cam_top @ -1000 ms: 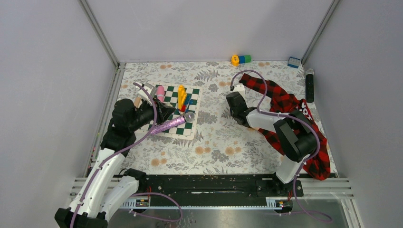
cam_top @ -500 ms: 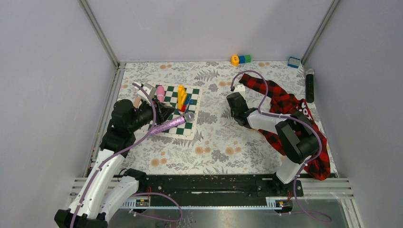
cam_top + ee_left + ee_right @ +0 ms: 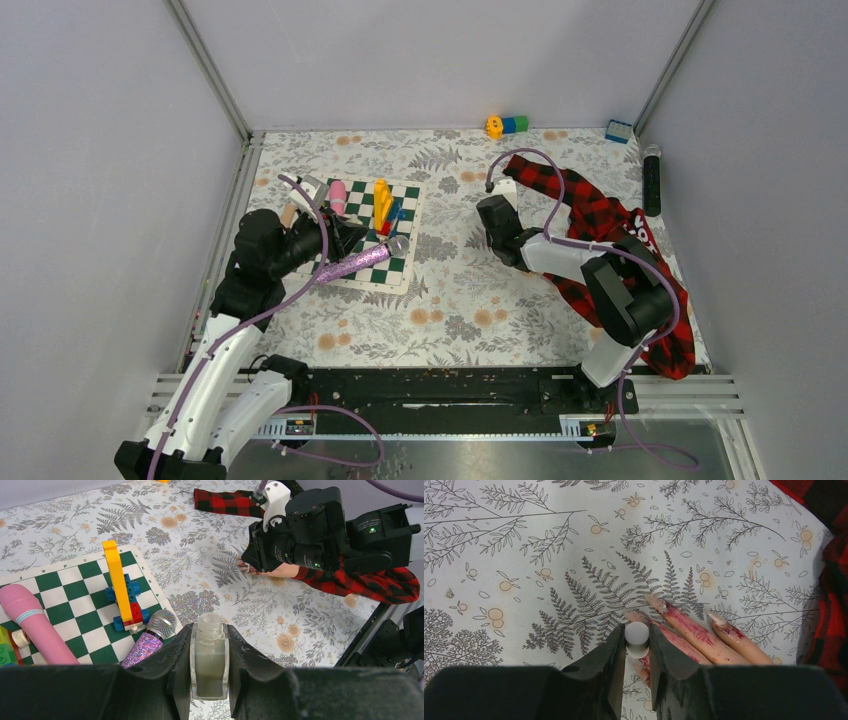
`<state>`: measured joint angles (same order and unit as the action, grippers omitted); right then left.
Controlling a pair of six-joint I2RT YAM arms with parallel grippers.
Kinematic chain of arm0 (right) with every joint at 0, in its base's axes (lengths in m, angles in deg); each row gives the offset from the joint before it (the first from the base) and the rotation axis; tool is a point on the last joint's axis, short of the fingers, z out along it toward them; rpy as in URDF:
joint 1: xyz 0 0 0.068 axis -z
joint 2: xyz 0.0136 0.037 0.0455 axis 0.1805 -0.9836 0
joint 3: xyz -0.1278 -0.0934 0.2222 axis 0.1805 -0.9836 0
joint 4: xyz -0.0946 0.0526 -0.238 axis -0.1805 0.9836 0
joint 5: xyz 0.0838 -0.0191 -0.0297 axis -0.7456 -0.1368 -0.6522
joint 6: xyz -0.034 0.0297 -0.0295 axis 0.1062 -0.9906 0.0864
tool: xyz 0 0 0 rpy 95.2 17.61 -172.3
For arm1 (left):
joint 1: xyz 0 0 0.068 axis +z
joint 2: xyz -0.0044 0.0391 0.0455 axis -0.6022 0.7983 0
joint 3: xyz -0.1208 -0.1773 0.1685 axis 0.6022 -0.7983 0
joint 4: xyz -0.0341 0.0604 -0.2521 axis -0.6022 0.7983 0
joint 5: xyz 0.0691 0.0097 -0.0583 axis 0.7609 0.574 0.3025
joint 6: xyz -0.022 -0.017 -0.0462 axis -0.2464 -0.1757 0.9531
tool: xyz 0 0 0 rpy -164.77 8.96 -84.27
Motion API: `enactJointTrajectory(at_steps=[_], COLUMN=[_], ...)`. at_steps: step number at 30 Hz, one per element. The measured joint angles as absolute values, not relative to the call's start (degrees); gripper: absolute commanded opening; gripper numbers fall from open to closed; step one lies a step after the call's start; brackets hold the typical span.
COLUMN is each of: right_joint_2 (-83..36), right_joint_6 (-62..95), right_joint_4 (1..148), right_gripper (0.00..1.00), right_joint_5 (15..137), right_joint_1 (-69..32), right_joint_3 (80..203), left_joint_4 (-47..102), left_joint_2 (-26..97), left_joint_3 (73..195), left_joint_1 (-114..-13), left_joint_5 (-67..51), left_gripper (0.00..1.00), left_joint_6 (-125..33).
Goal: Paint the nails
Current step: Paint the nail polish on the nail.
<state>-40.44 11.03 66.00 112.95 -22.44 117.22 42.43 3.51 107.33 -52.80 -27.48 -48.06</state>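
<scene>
We see nothing moved since before: left jaws stay clamped on the bottle (image 3: 209,667), right jaws on the white cap (image 3: 637,636) over the nails (image 3: 655,600)

Dummy hand (image 3: 694,632) half hidden
Right gripper (image 3: 636,634) and white cap (image 3: 637,636) cover its palm; plaid sleeve (image 3: 833,580) cropped at frame edge.

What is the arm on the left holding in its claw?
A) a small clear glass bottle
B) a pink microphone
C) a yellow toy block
A: in the left wrist view the left gripper is shut on the small clear glass bottle.
</scene>
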Motion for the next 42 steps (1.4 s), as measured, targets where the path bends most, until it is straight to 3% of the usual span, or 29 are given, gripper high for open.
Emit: enactJointTrajectory(at_steps=[20,35,42], right_joint_2=[-32.9,-6.8,5.5], right_joint_6=[10.0,8.8,8.6], right_joint_4=[68.4,74.5,80.5], right_gripper=[0.0,0.0,0.0], right_joint_5=[112.8,103.1,90.7], right_joint_1=[-22.5,-21.5,-21.5], right_joint_3=[116.7,111.1,111.6], left_joint_4=[42.4,36.9,36.2], left_joint_2=[2.7,7.1,17.3], left_joint_3=[107.2,108.2,118.1], left_joint_1=[-52.8,-53.5,-63.8], left_joint_5=[-26.3,-30.9,-36.7], left_gripper=[0.0,0.0,0.0], left_joint_6=[-48.1,-42.9,-42.9])
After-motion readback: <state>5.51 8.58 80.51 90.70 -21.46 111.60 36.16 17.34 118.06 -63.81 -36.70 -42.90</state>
